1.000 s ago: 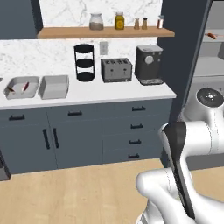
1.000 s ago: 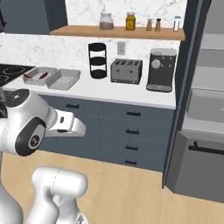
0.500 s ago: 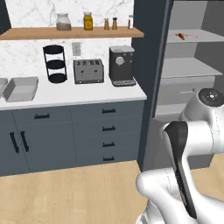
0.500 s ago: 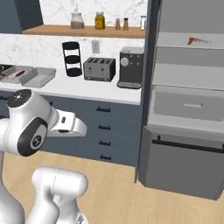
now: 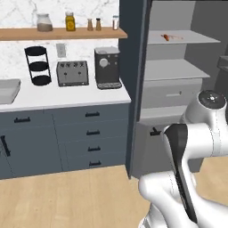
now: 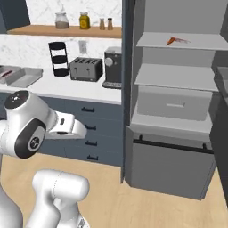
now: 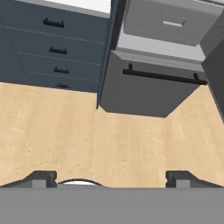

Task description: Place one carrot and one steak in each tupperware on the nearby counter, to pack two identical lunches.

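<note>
Orange tapered carrot (image 6: 171, 41) lies on top grey shelf (image 6: 209, 43) w/ pale steak strip (image 6: 181, 40) beside it; my gripper (image 7: 111, 177) spread wide, empty, over wood floor (image 7: 109, 140).

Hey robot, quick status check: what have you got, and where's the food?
Gripper open, empty. Small orange carrot on top grey shelf. Light-grey tupperware on white counter. Nothing in the way.

Base views: behind the arm, left and right, facing forward; both share the counter (image 5: 67, 95) and grey shelves (image 6: 178, 75). Hand view: looks steeply down at the wood floor (image 7: 109, 140), near.
</note>
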Available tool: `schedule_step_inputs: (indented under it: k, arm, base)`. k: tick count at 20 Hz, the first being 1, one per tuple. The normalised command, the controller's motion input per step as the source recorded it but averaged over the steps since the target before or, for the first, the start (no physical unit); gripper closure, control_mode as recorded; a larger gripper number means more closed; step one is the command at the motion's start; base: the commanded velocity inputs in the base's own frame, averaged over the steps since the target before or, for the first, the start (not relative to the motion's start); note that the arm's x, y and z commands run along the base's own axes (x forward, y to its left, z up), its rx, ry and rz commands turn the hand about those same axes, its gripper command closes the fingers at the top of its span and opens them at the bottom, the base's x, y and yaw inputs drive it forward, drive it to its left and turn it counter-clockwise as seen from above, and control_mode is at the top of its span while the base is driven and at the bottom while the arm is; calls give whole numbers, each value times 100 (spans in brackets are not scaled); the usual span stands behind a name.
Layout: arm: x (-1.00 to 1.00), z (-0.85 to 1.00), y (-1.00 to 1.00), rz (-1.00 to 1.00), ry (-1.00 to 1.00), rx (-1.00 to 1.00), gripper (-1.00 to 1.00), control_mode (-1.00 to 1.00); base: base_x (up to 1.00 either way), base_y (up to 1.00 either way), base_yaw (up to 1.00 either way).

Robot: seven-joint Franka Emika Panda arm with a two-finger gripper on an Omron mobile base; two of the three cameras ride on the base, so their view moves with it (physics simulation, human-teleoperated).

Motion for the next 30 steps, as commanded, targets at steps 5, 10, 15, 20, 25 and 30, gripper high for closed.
schedule_step_inputs:
  k: [5,10,15,20,25,30]
  arm:
    - [0,0,0,0,0,0,-100,100]
    - [0,0,0,0,0,0,-100,100]
    - [0,0,0,0,0,0,-100,100]
    - [0,0,0,0,0,0,-100,100]
    - [0,0,0,0,0,0,-100,100]
    - [0,0,0,0,0,0,-100,100]
  base:
    - [5,-39,-2]
    - [47,-51,0]
    - [51,-60,0]
    - [67,-51,-2]
    - [56,0,0]
    - [14,-21,0]
